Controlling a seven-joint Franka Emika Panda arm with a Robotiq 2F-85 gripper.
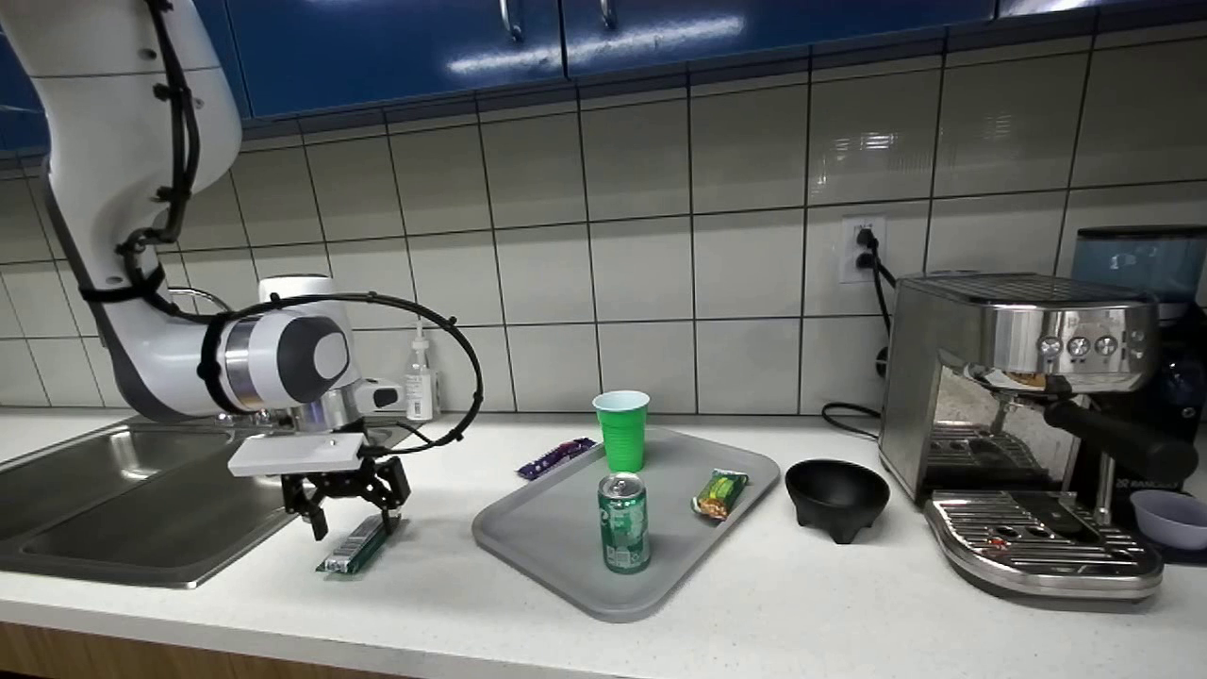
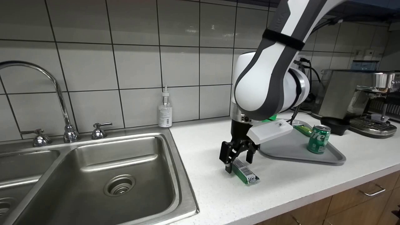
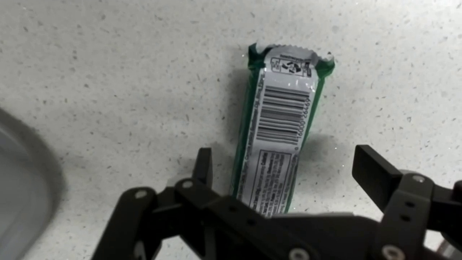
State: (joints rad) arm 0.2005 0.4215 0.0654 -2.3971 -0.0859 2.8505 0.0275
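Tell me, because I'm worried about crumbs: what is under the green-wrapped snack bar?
The green-wrapped snack bar lies on the speckled white countertop, visible along both its sides. The patch beneath and the bar's underside are covered, so anything there cannot be seen.

Robotiq gripper point(image 1: 355, 524), fingers parted, above green-and-silver wrapped bar point(image 1: 355, 548); white countertop point(image 1: 783, 604). On grey tray point(image 1: 552, 530): green plastic cup point(image 1: 622, 436), green soda can point(image 1: 623, 524), green-and-yellow snack packet point(image 1: 720, 494). Beside it: purple-wrapped bar point(image 1: 554, 459), black footed bowl point(image 1: 837, 494). Flanking: steel sink point(image 1: 165, 519), stainless espresso machine point(image 1: 1028, 372).
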